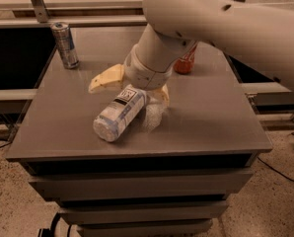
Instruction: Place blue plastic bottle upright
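camera view: pale-labelled blue plastic bottle lies sideways at gripper, fingers apart.

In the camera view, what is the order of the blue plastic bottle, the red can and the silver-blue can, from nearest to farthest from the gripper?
The gripper is low over the table, open.
1. Blue plastic bottle: on its side, top end between the fingers.
2. Red can: behind, image right, partly hidden by the arm.
3. Silver-blue can: upright, far corner, image left.
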